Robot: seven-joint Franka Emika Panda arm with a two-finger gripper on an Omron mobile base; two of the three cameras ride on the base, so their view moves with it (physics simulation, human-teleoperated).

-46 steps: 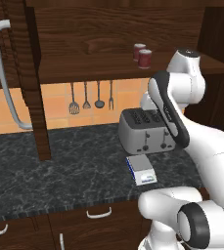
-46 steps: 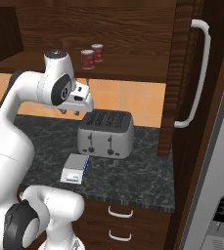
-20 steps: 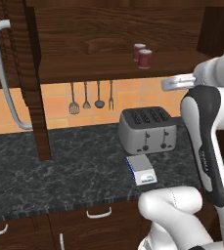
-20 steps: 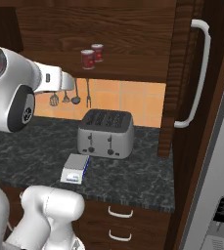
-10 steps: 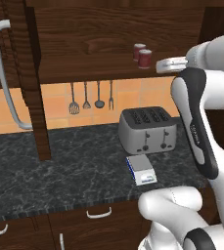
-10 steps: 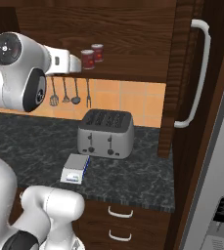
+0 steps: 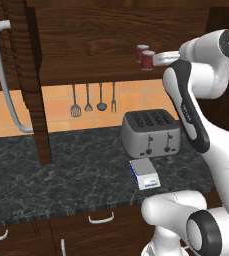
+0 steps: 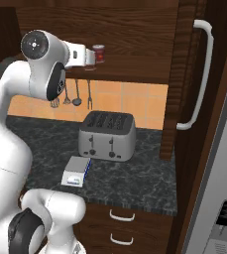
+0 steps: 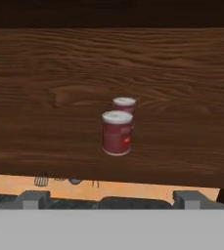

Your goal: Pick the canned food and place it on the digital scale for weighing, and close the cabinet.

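Tool (image 9: 108, 199) fingers spread apart and holding nothing, level with the cabinet (image 7: 101, 45) shelf, faces the can (image 9: 117, 132) standing there just before a 2nd can (image 9: 124, 104), while the scale (image 7: 144, 173) lies on the counter (image 7: 61, 170) before the toaster (image 7: 151, 132).

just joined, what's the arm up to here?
The arm is raised to the open cabinet shelf, its open gripper pointed at the canned food, with a second red can right behind. Nothing is gripped yet. The digital scale sits bare on the counter in front of the toaster, and the cabinet doors are open.
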